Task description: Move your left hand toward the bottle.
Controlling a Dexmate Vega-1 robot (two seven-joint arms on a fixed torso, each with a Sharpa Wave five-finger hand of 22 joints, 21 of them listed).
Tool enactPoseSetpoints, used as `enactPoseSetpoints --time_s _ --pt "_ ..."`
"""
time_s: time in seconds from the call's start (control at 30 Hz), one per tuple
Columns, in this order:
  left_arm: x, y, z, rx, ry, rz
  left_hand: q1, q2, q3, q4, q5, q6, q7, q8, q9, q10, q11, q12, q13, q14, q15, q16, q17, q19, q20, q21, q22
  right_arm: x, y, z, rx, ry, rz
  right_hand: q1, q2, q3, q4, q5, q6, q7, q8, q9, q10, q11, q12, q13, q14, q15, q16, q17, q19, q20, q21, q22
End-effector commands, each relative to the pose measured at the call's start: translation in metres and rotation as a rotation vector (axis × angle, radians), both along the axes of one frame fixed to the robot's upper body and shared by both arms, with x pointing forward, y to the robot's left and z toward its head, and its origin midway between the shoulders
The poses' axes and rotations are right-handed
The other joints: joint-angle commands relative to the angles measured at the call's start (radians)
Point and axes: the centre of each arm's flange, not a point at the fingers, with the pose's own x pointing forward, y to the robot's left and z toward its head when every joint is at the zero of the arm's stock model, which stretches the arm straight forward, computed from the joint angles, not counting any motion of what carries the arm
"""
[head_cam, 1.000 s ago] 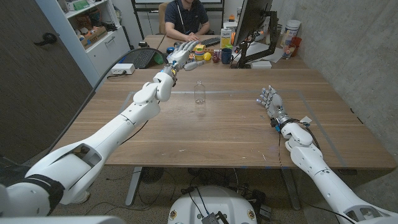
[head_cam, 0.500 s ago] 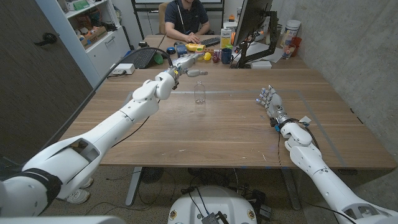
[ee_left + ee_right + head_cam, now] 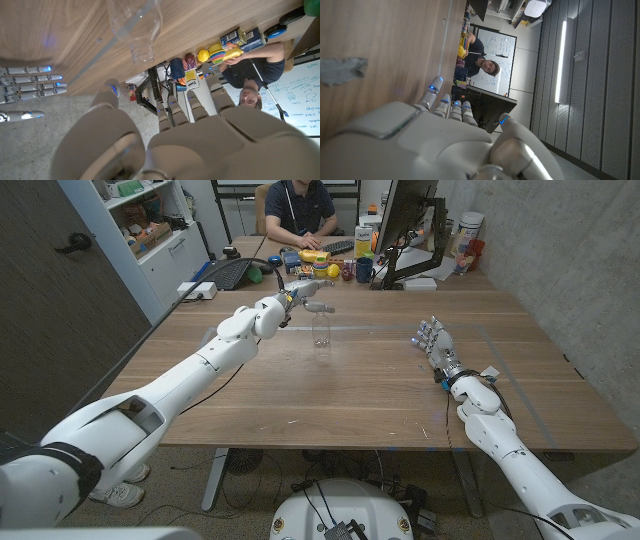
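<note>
Wooden counter [image 3: 340, 395], brown with a long straight grain, ran the width of the head view; its near edge was in view, with the floor below it. Faint pale tape lines marked a rectangle on its surface. Person [image 3: 298, 210] sat behind the far end, head cropped out at the top of the head view. Dark monitor [image 3: 405, 220] stood at the far right, back toward the camera. Left arm [image 3: 170, 395], smooth white shells, reached long across from the lower left. Right arm [image 3: 500, 435] was shorter in view, its lower part cut off at the corner. Left hand [image 3: 303, 293] was held above the counter just behind and left of the bottle, fingers spread and extended, holding nothing; apart from the bottle. In the left wrist view its grey-white back [image 3: 190, 140] filled the lower part, fingers reaching toward the bottle's neck. Right hand [image 3: 433, 340] was held above the counter well to the right, fingers straight and slightly apart, nothing in it. Bottle [image 3: 321, 330], clear plastic, upright, ribbed, near mid-counter; no cap could be made out, and its contents could not be told. The bottle's body was cut off in the left wrist view [image 3: 136, 22].
</note>
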Motion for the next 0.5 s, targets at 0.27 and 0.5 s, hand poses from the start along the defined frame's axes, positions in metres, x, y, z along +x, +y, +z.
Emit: enactPoseSetpoints --time_s 0.27,0.5 --pt "0.0039 -0.0055 -0.0064 0.037 0.034 0.018 0.101 0.019 0.039 0.005 -0.031 0.118 -0.001 0.045 0.011 0.105 -0.004 0.028 0.012 0.103 -0.042 0.015 0.008 0.059 -0.03 -0.027 0.003 0.0025 -0.0009 0.0012 0.004 -0.002 0.005 -0.009 0.064 -0.005 0.002 0.009 0.005 -0.005 0.004 0.003 0.003 -0.001 -0.002 0.002 -0.071 0.007 -0.006 -0.001 -0.145 0.006 -0.005 0.003" --pt "0.0041 -0.0071 -0.008 0.042 0.04 0.031 0.15 0.026 0.058 0.004 -0.062 0.196 -0.001 0.071 0.013 0.149 -0.014 0.031 0.011 0.158 -0.056 0.018 0.006 0.098 -0.065 -0.036 0.003 0.0014 -0.0018 0.001 0.001 -0.006 0.002 -0.009 0.064 -0.008 0.002 0.01 0.003 -0.004 0.003 0.003 0.003 0.0 -0.003 0.002 -0.071 0.009 -0.008 -0.001 -0.145 0.008 -0.008 0.003"
